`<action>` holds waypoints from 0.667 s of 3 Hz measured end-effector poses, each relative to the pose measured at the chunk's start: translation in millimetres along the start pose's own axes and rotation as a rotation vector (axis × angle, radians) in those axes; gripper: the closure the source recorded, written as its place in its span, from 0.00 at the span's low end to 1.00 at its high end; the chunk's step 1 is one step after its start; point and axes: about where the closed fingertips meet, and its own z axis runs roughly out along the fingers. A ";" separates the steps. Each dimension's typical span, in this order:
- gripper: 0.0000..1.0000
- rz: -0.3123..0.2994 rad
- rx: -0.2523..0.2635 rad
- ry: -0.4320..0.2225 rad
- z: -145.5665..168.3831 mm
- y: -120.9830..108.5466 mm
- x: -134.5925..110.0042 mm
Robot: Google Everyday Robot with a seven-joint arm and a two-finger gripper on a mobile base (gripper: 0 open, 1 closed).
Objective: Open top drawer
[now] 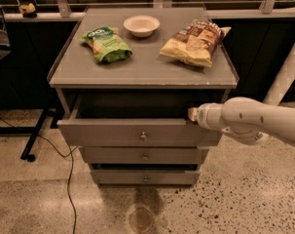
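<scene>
The top drawer [108, 132] of the grey cabinet is pulled partway out, its flat front standing forward of the two narrower drawer fronts below. Its small round metal knob [143, 136] sits at the centre of the front, and a dark gap shows above it. My gripper [193, 114] is at the right end of the drawer's top edge, at the tip of my white arm coming in from the right. It appears to touch the front's upper rim.
On the cabinet top [142, 65] lie a green snack bag [106, 44], a white bowl [141, 25] and a yellow chip bag [194, 42]. A black cable [69, 174] runs over the speckled floor at left. A white post [288, 74] stands at right.
</scene>
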 end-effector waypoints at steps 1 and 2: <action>1.00 0.000 0.000 0.000 -0.2 -0.1 0.2; 1.00 -0.015 -0.009 -0.010 0.6 4.2 -2.3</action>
